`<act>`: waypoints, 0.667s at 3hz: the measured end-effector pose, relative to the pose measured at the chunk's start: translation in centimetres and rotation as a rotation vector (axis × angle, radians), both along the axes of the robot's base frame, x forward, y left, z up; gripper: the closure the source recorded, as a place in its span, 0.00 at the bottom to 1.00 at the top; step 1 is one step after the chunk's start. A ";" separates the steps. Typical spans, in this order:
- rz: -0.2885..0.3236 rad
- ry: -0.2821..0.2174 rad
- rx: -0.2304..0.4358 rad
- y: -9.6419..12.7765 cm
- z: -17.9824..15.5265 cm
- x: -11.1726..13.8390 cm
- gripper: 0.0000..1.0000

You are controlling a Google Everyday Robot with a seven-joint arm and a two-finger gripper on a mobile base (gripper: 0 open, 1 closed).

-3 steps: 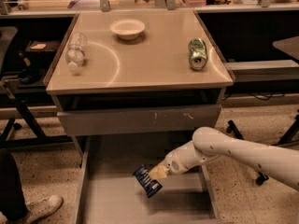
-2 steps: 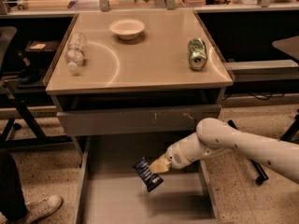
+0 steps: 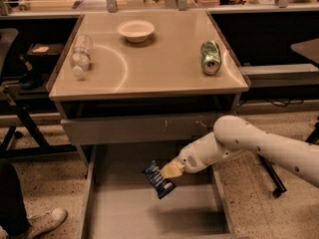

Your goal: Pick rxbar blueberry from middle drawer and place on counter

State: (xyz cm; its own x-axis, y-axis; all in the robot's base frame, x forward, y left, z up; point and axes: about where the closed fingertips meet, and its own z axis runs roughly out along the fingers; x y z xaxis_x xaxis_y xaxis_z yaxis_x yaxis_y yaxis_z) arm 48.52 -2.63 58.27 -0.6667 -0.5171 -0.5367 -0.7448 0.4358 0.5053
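Note:
The rxbar blueberry (image 3: 158,179), a dark blue wrapper with white markings, hangs tilted in my gripper (image 3: 168,172), which is shut on its upper right end. The bar is lifted above the bare grey floor of the open middle drawer (image 3: 124,208). My white arm (image 3: 259,143) reaches in from the right, passing the drawer's right wall. The beige counter (image 3: 159,66) lies above and behind, over the grey scratched drawer front (image 3: 139,128).
On the counter stand a white bowl (image 3: 135,30) at the back, a clear plastic bottle (image 3: 80,55) lying at the left and a green can (image 3: 210,57) lying at the right. A person's shoe (image 3: 47,222) is at the lower left. Desks and chair legs surround the cabinet.
My gripper has risen with the bar, lifting it farther above the drawer floor and slightly toward the cabinet front. The arm's elbow has moved up.

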 end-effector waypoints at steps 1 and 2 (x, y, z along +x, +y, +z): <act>0.006 -0.023 -0.002 0.0 1.9 -0.1 1.00; 0.017 -0.072 -0.008 0.3 6.2 -0.8 1.00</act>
State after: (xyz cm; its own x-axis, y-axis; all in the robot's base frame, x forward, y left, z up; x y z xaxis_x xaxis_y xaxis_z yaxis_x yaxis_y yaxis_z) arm 47.77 -2.28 64.47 -0.6171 -0.5330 -0.5788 -0.7868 0.4265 0.4461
